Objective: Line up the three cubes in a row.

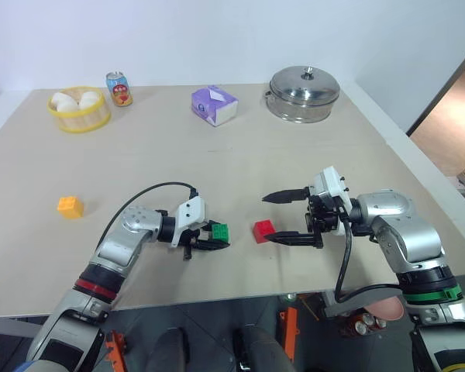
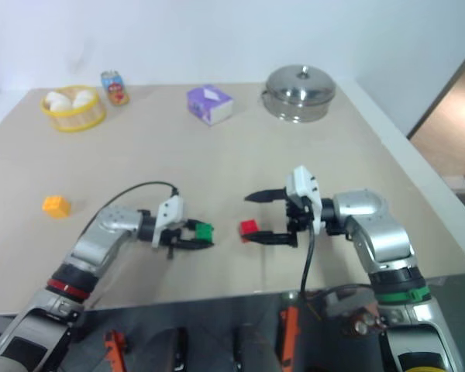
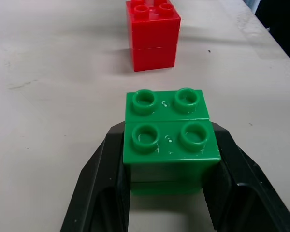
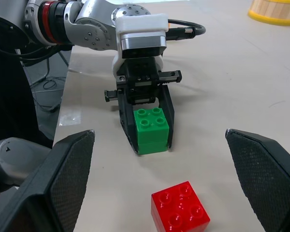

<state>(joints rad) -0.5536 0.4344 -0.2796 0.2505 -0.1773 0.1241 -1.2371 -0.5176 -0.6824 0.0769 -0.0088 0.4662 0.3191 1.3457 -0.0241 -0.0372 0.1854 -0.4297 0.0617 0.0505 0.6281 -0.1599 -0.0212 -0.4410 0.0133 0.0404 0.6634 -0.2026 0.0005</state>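
My left gripper is shut on the green cube, its black fingers pressed against the cube's two sides at table height near the front edge. Just to the right of it, a short gap away, the red cube rests on the table. My right gripper stands wide open and points left. Its lower fingertip lies by the red cube and its upper one is raised above it, with nothing held. The orange-yellow cube sits alone far to the left.
Along the far side of the table stand a yellow basket holding white round things, a drink can, a purple-and-white tissue box and a lidded steel pot. The table's front edge runs just below both grippers.
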